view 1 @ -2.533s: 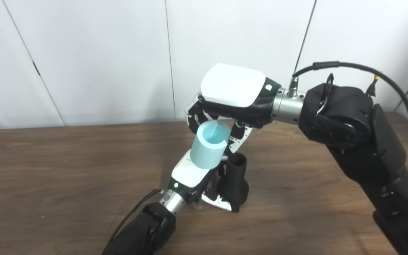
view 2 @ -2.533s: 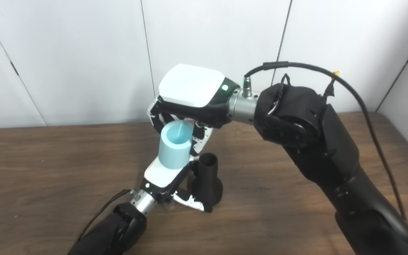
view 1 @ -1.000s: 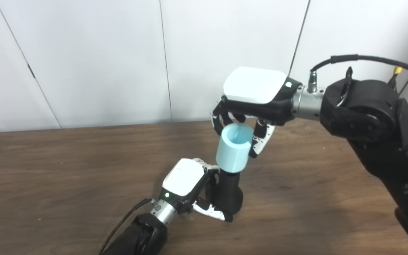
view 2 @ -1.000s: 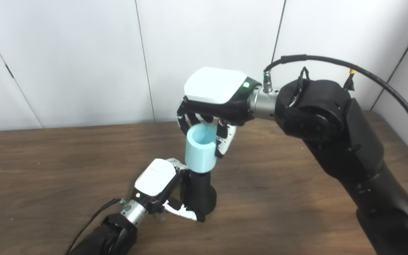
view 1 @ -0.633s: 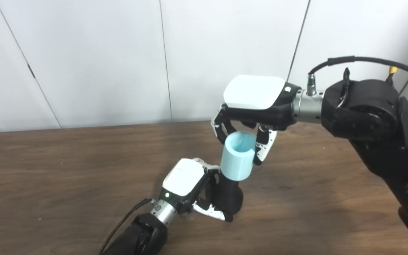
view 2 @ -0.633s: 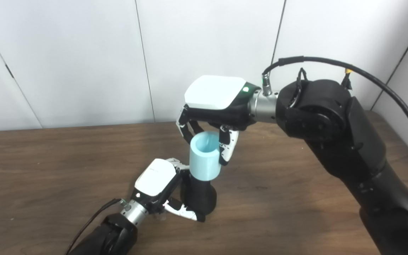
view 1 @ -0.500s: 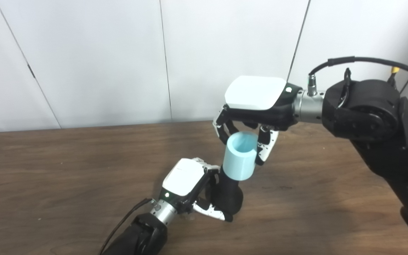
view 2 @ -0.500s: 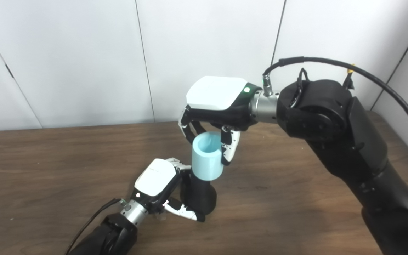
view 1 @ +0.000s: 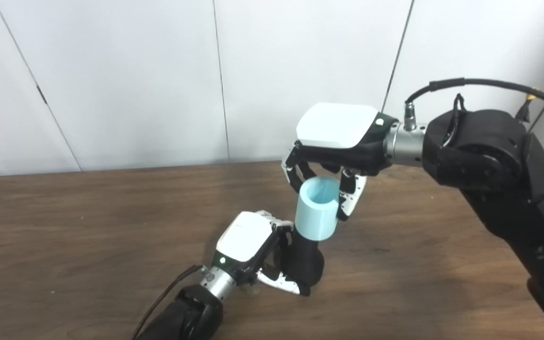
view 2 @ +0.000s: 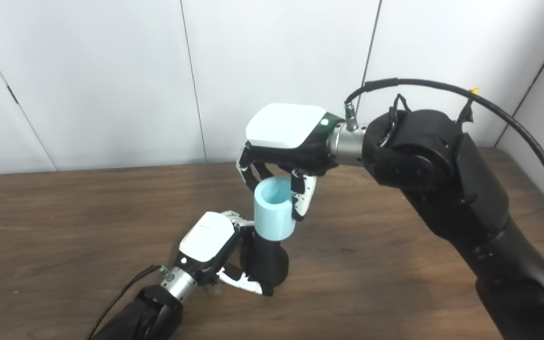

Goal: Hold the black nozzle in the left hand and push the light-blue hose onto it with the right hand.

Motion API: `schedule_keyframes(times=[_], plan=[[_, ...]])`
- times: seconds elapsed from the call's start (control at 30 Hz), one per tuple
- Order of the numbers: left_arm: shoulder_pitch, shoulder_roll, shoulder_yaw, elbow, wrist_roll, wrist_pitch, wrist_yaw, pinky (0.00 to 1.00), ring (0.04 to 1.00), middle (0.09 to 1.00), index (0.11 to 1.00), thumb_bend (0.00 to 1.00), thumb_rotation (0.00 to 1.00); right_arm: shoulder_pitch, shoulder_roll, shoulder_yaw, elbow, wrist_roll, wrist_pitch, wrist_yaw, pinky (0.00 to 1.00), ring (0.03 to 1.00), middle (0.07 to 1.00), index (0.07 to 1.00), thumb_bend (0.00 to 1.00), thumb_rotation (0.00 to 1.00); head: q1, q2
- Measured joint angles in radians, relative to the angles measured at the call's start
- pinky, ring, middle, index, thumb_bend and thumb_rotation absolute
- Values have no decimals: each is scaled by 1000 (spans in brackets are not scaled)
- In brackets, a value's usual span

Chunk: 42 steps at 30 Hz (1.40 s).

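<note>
The black nozzle [view 1: 304, 262] stands upright on the wooden table [view 1: 64, 226], near the middle. My left hand [view 1: 248, 245] is shut around its lower part from the left. The light-blue hose [view 1: 317, 215], a short open tube, sits over the nozzle's top, which is hidden inside it. My right hand [view 1: 335, 141] reaches down from above with its fingers closed on the hose's upper rim. In the right eye view the hose [view 2: 274, 208] stands upright on the nozzle [view 2: 265, 262].
A white panelled wall [view 1: 158, 71] runs behind the table. My right arm [view 1: 498, 174] and its black cable [view 1: 489, 85] fill the right side. Bare wood lies to the left and in front.
My right hand has carried the hose from beside my left hand to above the nozzle and lowered it onto the nozzle's top. In the last half second it shifted slightly left. Before that, the camera view also shifted.
</note>
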Motion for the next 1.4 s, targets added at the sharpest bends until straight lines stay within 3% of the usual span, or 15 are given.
schedule_keyframes(times=[1.4], plan=[[30, 9, -3, -52, 7, 39, -12, 719, 531, 453, 512, 523, 0, 54, 33, 6, -25, -51, 17, -33, 172, 232, 417, 499, 527, 0, 20, 15]])
